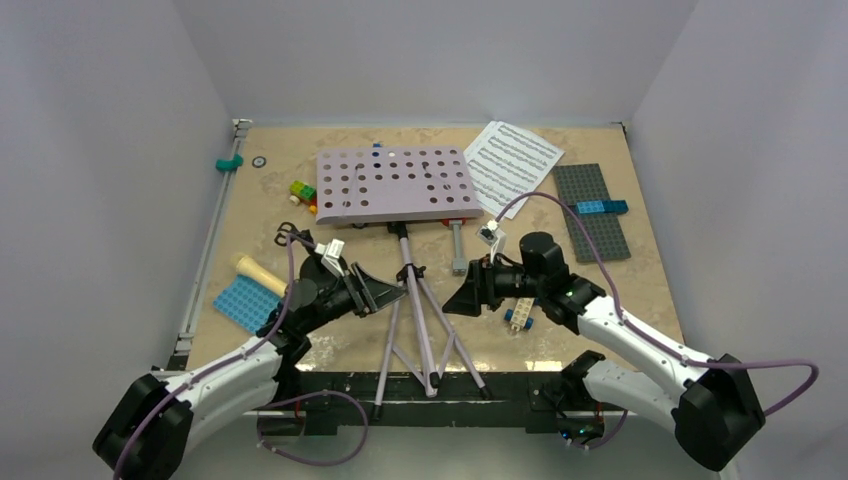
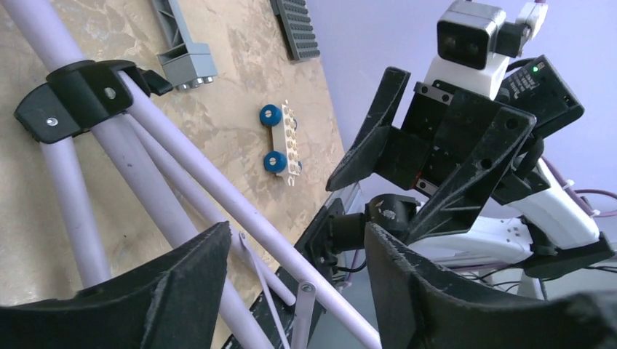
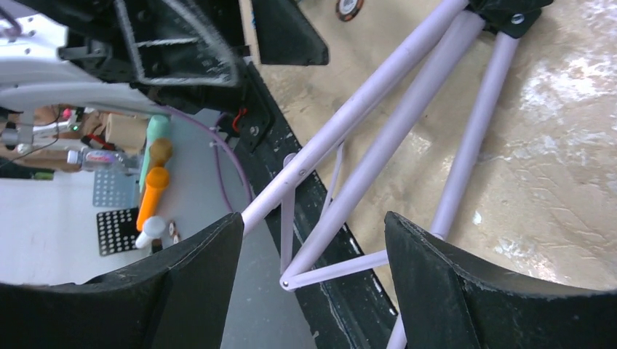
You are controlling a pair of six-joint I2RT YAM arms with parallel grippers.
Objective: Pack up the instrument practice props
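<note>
Your left gripper (image 1: 385, 292) is released, jaws spread and holding nothing, just left of the legs (image 1: 425, 320) of the lilac music stand (image 1: 403, 245). Your right gripper (image 1: 458, 295) is equally spread and bare just right of them, so the two face each other across the tubes.

The stand lies flat in the middle of the table (image 1: 650, 290), with its perforated desk (image 1: 392, 185) at the far end and its feet overhanging the near edge. Expect it to be light, but long and end-heavy toward the desk. The tubes look thin and smooth, so they will likely slip or roll in the pads. The braced legs will probably swing on their hinges rather than stay stiff. Take hold close to the black collar (image 2: 80, 98), where the legs meet the pole.

The sheet music (image 1: 512, 165) lies far right and the cream microphone (image 1: 258, 270) near left.
</note>
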